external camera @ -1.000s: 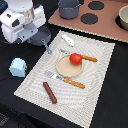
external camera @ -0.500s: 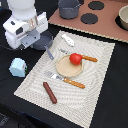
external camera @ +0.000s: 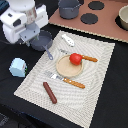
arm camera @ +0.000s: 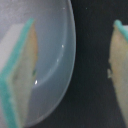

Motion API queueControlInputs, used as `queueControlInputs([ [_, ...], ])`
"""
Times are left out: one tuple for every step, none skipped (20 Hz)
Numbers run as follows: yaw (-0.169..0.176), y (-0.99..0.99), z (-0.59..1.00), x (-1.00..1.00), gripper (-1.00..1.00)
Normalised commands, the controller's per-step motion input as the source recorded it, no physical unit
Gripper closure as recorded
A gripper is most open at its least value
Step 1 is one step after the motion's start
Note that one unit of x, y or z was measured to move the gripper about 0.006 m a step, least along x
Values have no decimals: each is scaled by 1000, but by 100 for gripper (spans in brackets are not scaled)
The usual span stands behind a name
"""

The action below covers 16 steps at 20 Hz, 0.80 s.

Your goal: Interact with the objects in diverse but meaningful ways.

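My pincer [arm camera: 70, 70] hangs slightly open, nothing in it, over the grey saucepan [external camera: 41, 40], one pad inside the bowl and one outside (rim grab, I judge). Pan sits at ten o'clock from the tomato [external camera: 75, 58].

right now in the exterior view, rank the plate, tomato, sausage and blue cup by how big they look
1. plate, clearly largest.
2. sausage and blue cup: the sausage is longer but thin, the cup bulkier, so I won't rank them.
3. tomato, smallest.
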Motion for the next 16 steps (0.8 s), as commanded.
queueControlInputs([
  [-29, -223, 1000, 117, -100],
  [-41, -337, 837, 171, -100],
  [-25, -426, 709, 294, -100],
  [0, -486, 571, 329, -100],
  [0, -560, 489, 351, -100],
  [1, -666, 414, 323, -100],
  [11, -791, 357, 283, -100],
  [19, -843, 243, 249, -100],
  [33, -840, 120, 246, -100],
  [54, -854, 57, 197, -100],
  [75, -829, 0, 177, -100],
  [87, -811, 0, 189, -100],
  [108, -783, 0, 180, -100],
  [124, -763, 0, 149, -100],
  [151, -717, 0, 123, -100],
  [165, -680, 0, 80, -100],
])
